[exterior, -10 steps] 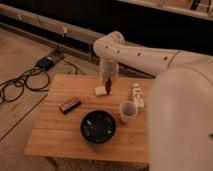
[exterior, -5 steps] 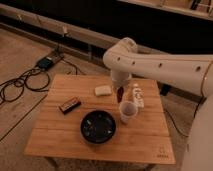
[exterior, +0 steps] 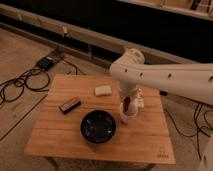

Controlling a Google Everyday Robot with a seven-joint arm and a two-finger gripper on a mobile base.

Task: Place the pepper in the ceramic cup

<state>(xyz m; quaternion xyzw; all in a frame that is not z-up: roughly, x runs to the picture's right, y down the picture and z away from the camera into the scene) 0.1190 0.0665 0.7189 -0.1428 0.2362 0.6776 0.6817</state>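
Note:
The white ceramic cup (exterior: 128,115) stands on the wooden table (exterior: 65,132), right of the black bowl. My gripper (exterior: 128,101) hangs straight down over the cup from the white arm. It holds the small dark red pepper (exterior: 127,104), whose tip reaches down to the cup's rim. The cup's far side is partly hidden by the gripper.
A wide black bowl (exterior: 98,126) sits at the table's middle front. A pale beige block (exterior: 103,90) lies at the back, a dark flat bar (exterior: 69,105) at the left. A small white oblong item (exterior: 139,102) lies just behind the cup. Cables and a power box (exterior: 48,61) lie on the floor.
The arm has swung from the beige block at the back to over the cup, carrying the pepper.

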